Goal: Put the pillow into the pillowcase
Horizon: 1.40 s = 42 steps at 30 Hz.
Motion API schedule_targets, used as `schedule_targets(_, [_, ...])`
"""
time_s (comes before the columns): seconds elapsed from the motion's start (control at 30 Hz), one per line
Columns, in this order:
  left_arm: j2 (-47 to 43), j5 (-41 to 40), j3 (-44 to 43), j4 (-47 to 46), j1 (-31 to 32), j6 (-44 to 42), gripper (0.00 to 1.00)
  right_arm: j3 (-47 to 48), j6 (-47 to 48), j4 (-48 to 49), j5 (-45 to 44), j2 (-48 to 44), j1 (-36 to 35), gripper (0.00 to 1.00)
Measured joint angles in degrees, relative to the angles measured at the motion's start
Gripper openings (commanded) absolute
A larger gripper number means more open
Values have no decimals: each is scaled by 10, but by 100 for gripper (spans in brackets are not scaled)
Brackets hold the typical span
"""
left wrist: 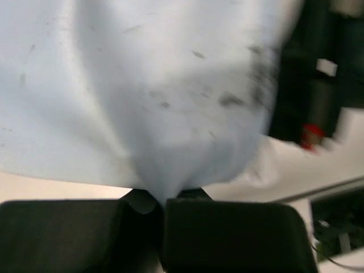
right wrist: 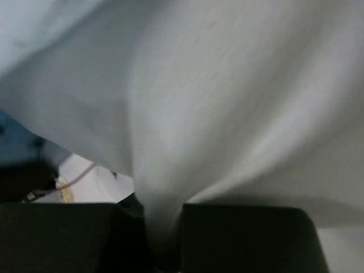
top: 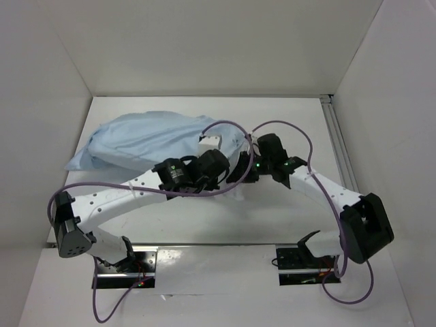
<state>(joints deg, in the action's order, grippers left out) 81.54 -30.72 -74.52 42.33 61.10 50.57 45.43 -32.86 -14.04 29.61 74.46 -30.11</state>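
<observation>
The left fingers [left wrist: 68, 233] are pressed together on a fold of the pillowcase [left wrist: 142, 85], and the speckled light blue cloth bunches up from the pinch. The right fingers [right wrist: 244, 236] are also closed, pinching a fold of greyish-white cloth that looks like the pillow [right wrist: 227, 114], with a strip of pillowcase just beyond it. From above, the pillowcase stretches out to the left, its right end held up above the bench [top: 225, 225]. Both sets of fingers meet at its near right end, where the pillow's outline is hard to make out.
</observation>
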Motion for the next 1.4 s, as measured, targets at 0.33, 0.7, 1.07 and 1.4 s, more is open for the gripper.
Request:
schedule_targets(0.33, [41, 97, -348, 34, -15, -149, 0, 141, -63, 103, 106, 21, 129, 0])
schedule_targets(0.7, [38, 182, -461, 96, 1, -174, 0, 95, -10, -141, 66, -298, 115, 0])
schedule_targets(1.07, [380, 383, -668, 77, -201, -176, 38, 36, -133, -139, 21, -276, 126, 0])
schedule_targets(1.4, [403, 357, -577, -16, -233, -240, 93, 1, -196, 26, -21, -35, 302, 91])
